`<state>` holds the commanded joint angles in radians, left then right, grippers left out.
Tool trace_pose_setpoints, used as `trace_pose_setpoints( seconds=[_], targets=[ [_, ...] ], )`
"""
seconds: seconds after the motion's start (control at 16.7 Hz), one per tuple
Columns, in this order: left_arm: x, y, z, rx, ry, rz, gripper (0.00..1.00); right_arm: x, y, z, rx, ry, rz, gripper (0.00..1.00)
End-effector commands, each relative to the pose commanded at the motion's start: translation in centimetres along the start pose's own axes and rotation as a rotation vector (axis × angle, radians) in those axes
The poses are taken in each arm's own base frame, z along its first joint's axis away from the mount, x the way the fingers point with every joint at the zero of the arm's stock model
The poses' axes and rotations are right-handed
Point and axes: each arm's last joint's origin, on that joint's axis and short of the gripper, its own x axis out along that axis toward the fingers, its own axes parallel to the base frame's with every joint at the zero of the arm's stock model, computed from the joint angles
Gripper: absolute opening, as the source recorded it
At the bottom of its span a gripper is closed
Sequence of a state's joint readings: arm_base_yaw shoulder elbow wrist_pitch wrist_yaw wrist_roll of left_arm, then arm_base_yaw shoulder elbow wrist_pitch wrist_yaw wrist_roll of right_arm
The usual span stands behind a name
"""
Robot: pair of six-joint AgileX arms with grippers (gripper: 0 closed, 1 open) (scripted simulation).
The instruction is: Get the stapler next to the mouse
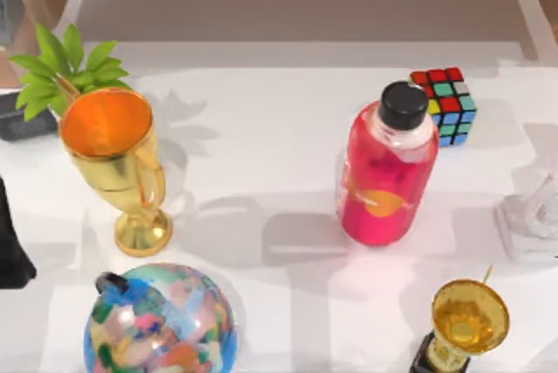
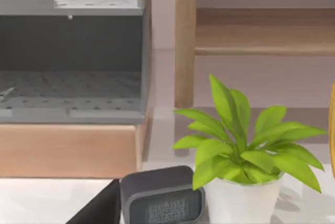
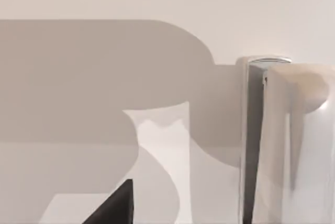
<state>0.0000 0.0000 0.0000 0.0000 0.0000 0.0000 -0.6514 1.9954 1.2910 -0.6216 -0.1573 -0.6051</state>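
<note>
Mottled globe [image 1: 159, 321] rises at the table's [image 1: 261, 129] near edge, with a gold goblet [image 1: 118, 159] and a potted plant [image 1: 65, 72] behind it on the left. A pink bottle [image 1: 386, 177] stands mid-table, a puzzle cube [image 1: 446, 105] just behind it and a gold trophy [image 1: 466, 321] in front. A clear glassy block [image 1: 532, 220] sits at the right edge, close before the right gripper [image 3: 116, 205]. The stapler cannot be told apart from the pale shapes there. The left gripper [image 2: 99, 211] hangs at the left edge by a grey box [image 2: 162, 200]. Whether either claw is released or clenched cannot be told.
</note>
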Motion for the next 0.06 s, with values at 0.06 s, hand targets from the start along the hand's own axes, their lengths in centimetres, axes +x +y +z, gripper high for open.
trace_pose_setpoints(
  seconds=[0.06],
  targets=[
    [0.00, 0.00, 0.00, 0.000, 0.000, 0.000, 1.00, 0.00, 0.00, 0.00, 0.000, 0.000, 0.000, 1.00]
  ],
)
